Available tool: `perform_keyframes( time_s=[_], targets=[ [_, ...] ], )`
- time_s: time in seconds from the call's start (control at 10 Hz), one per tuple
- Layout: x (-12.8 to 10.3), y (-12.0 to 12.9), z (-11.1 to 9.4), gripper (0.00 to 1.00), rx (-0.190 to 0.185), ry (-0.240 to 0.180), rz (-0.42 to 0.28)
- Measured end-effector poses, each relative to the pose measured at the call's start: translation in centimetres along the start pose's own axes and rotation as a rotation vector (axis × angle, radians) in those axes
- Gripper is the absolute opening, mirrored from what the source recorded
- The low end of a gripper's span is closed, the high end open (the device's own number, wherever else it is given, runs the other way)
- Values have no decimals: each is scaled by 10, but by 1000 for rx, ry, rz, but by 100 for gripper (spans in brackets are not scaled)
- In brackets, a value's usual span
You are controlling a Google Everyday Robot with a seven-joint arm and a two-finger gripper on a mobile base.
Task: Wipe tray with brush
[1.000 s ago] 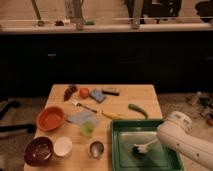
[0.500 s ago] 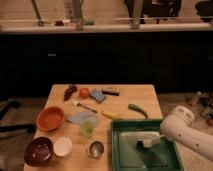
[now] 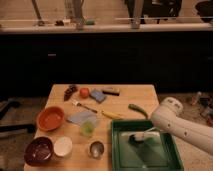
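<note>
The green tray (image 3: 167,161) lies at the front right of the wooden table. The brush (image 3: 136,138) has its dark head low over the tray's far left part, and its white handle points up and right. My gripper (image 3: 151,131) holds the handle's end at the tip of the white arm (image 3: 182,126), which reaches in from the right over the tray. The fingers are mostly hidden by the arm.
Left of the tray stand a metal cup (image 3: 96,148), a green cup (image 3: 88,128), a white bowl (image 3: 63,146), a dark bowl (image 3: 39,150) and an orange bowl (image 3: 51,117). A green pepper (image 3: 136,110), a banana (image 3: 112,114), a dark block (image 3: 111,91) and a tomato (image 3: 85,92) lie behind.
The brush head has moved left across the tray's bottom, and the arm has shifted with it.
</note>
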Motion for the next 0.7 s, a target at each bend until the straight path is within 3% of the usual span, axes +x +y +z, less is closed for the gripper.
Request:
perform_keyframes(
  time_s=[0.4,0.7],
  targets=[
    [-24,50,-16,2,-20,-78,-64],
    [0,72,-15,2,-36,-71,-33]
  ],
)
